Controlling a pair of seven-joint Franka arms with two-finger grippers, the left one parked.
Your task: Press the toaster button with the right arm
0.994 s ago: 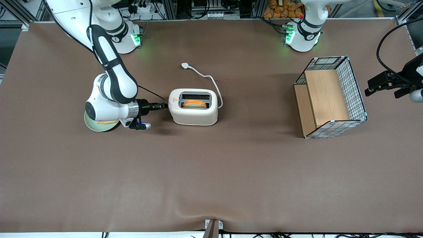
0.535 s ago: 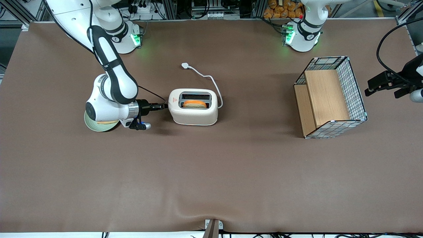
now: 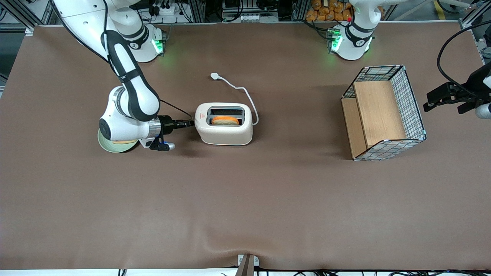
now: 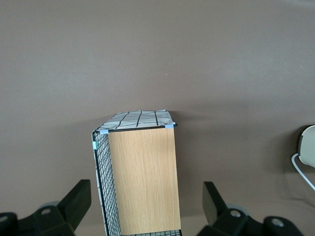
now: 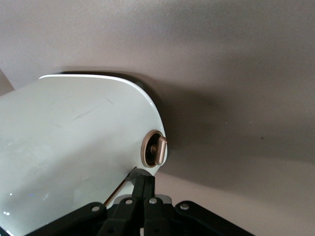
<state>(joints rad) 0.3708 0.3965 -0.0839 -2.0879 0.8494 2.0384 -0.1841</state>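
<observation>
At the toaster's [image 3: 224, 124] short end, the gripper [image 3: 190, 123] presses the toaster button.
Its fingers [image 5: 143, 185] are closed together, holding nothing; next, probably a move back from the toaster.

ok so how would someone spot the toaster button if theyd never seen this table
Start at the cream-white toaster in the middle of the brown table, with bread in its top slot. Go to its short end toward the working arm, where the right arm's claw meets it. The toaster button is the small round copper-brown knob on that end, unlike the smooth white shell around it.
</observation>
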